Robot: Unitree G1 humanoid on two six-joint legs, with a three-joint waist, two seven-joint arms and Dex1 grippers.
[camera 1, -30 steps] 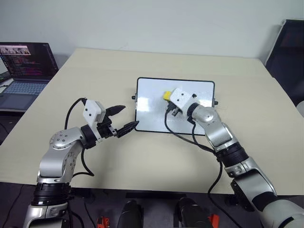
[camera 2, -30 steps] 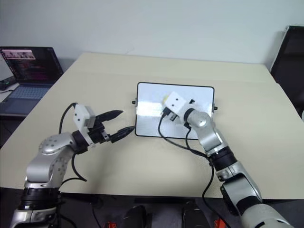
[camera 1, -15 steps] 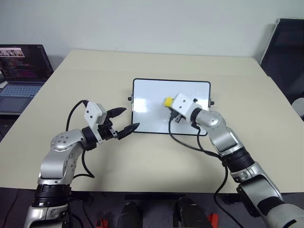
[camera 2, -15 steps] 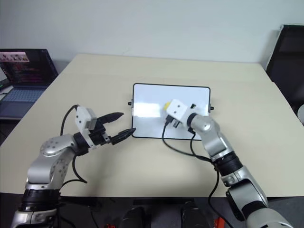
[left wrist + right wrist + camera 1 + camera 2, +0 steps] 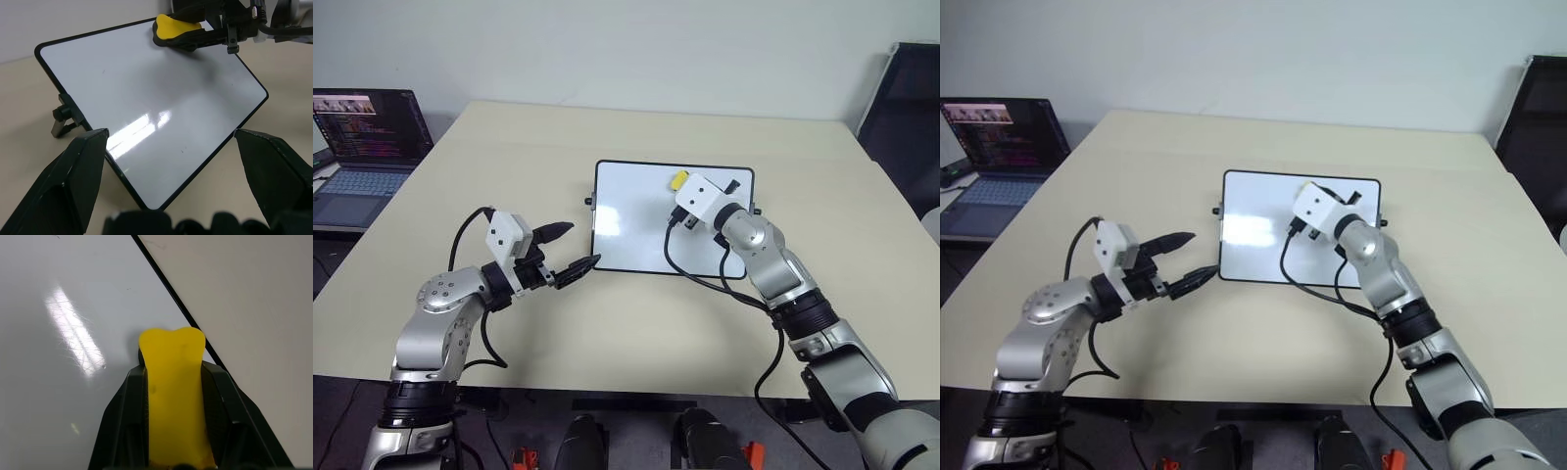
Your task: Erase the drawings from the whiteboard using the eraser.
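The whiteboard (image 5: 631, 225) lies flat in the middle of the table, white inside a thin black frame. My right gripper (image 5: 684, 188) is shut on the yellow eraser (image 5: 678, 179), which rests on the board close to its far edge, right of centre. In the right wrist view the eraser (image 5: 173, 382) sits between both black fingers (image 5: 122, 421), next to the frame. No drawings are in view; the bare board surface (image 5: 146, 98) shows just tiny specks. My left gripper (image 5: 578, 245) hovers open at the board's near left corner, holding nothing.
An open laptop (image 5: 362, 132) stands beyond the table's far left corner. A black screen (image 5: 906, 98) is at the far right. The beige table (image 5: 509, 157) surrounds the board on all sides. A small black knob (image 5: 63, 115) sticks out from the board's short side.
My right gripper has slid the eraser from the board's middle toward its far edge and a little to the right. The left arm stayed put. The camera swayed in between.
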